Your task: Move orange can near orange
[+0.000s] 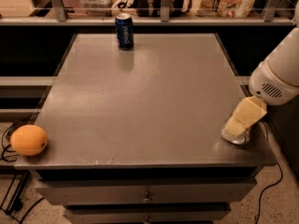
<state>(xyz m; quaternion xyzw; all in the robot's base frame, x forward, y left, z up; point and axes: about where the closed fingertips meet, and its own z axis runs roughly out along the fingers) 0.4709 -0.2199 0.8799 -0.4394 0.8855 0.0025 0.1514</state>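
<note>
The orange can (237, 136) lies on its side near the table's front right corner. Only its silver end shows below my gripper. My gripper (244, 119), cream-coloured, reaches in from the right and sits directly over the can, covering most of its body. The orange (29, 140) rests at the table's front left corner, far from the can.
A blue Pepsi can (124, 30) stands upright at the back centre of the grey table (140, 97). A shelf with railing, bags and boxes runs behind the table. Drawers sit below the table's front edge. Cables lie on the floor at both sides.
</note>
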